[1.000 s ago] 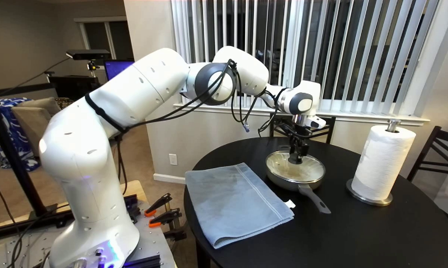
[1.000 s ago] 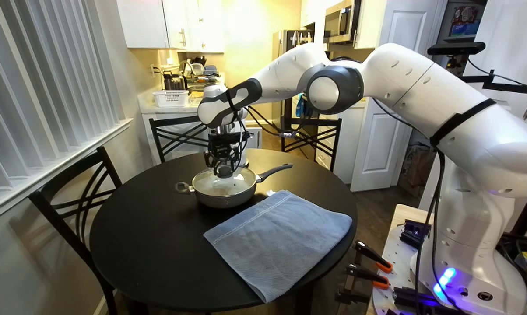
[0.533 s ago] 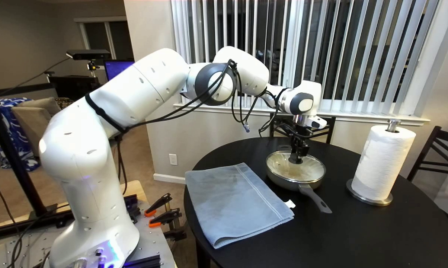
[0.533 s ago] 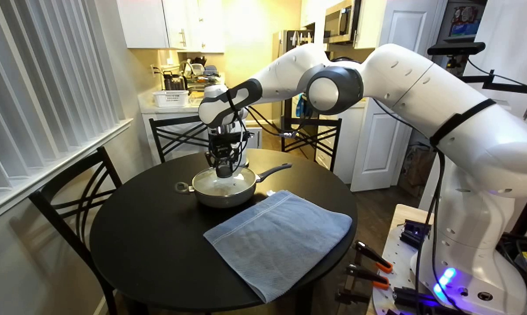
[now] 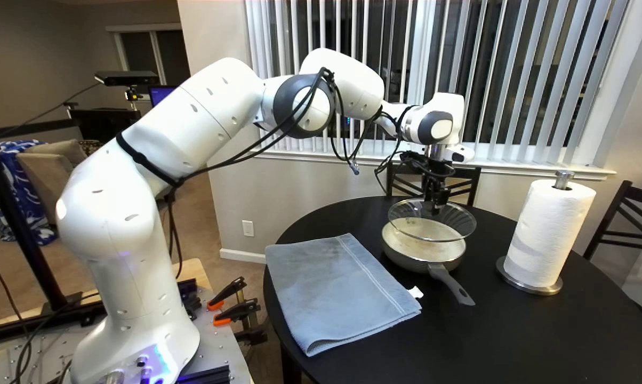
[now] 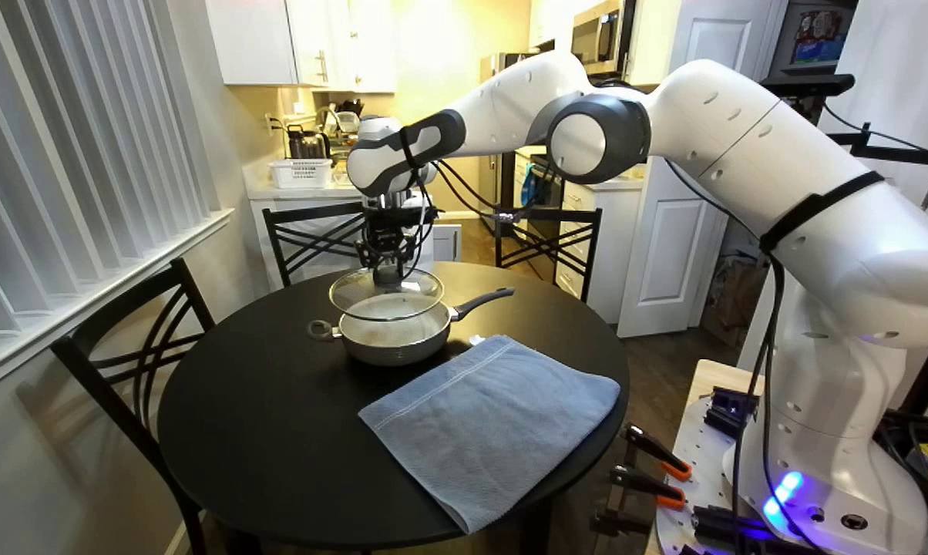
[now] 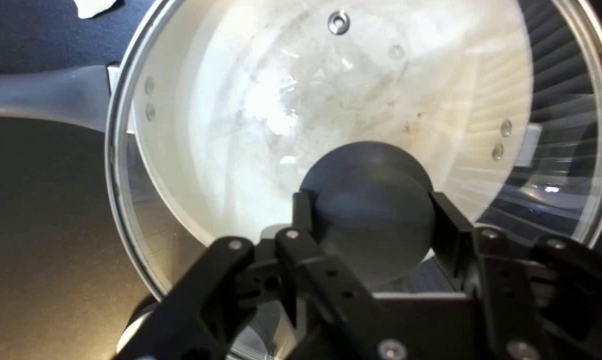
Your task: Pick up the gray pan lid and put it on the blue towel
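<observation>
The gray pan lid (image 5: 458, 221) is a round clear glass lid with a metal rim and a dark knob. It hangs above the cream frying pan (image 5: 419, 262), slightly tilted and apart from it, in both exterior views (image 6: 347, 294). My gripper (image 5: 436, 205) is shut on the lid's knob. In the wrist view the fingers (image 7: 371, 212) press the knob from both sides, and the pan shows through the lid glass (image 7: 361, 100). The blue towel (image 5: 342, 293) lies flat on the table beside the pan, also in an exterior view (image 6: 495, 424). Nothing lies on it.
The pan's dark handle (image 5: 451, 284) points away from the window, near the towel's white tag (image 5: 416, 292). A paper towel roll (image 5: 550, 234) stands on the round black table (image 5: 491, 341). Chairs (image 6: 148, 347) surround the table. Clamps (image 6: 649, 486) sit at the robot base edge.
The gripper has risen and lifted the lid off the pan. Earlier the lid sat on the pan with the gripper at its knob. The pan and towel have not moved.
</observation>
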You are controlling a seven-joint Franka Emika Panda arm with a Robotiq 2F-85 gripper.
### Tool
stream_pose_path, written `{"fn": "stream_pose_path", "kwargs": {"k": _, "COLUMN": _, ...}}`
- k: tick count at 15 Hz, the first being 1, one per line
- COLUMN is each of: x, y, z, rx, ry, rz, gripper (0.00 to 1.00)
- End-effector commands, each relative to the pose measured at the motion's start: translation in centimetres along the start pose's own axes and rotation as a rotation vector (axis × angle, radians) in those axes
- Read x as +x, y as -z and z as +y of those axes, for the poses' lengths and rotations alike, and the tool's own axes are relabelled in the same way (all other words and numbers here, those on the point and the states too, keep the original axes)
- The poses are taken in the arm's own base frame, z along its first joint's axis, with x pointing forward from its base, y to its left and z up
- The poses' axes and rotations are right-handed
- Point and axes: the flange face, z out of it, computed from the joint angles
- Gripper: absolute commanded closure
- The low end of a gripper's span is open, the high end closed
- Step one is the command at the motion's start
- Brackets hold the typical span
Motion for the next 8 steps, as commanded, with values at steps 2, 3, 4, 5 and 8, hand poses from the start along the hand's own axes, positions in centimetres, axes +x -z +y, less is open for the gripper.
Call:
{"fn": "stream_pose_path", "kwargs": {"k": 2, "x": -1.2, "y": 3.5, "z": 0.5, "rx": -0.007, "ry": 0.021, "rz": 0.009, "gripper": 0.67}}
{"fn": "stream_pose_path", "kwargs": {"k": 3, "x": -1.6, "y": 3.4, "z": 0.6, "rx": -0.011, "ry": 0.036, "rz": 0.012, "gripper": 0.67}}
{"fn": "stream_pose_path", "kwargs": {"k": 4, "x": -2.2, "y": 3.4, "z": 0.5, "rx": -0.012, "ry": 0.056, "rz": 0.013, "gripper": 0.67}}
{"fn": "stream_pose_path", "kwargs": {"k": 5, "x": -3.0, "y": 3.4, "z": 0.4, "rx": -0.014, "ry": 0.076, "rz": 0.014, "gripper": 0.67}}
{"fn": "stream_pose_path", "kwargs": {"k": 8, "x": -5.1, "y": 3.5, "z": -0.1, "rx": 0.008, "ry": 0.095, "rz": 0.03, "gripper": 0.67}}
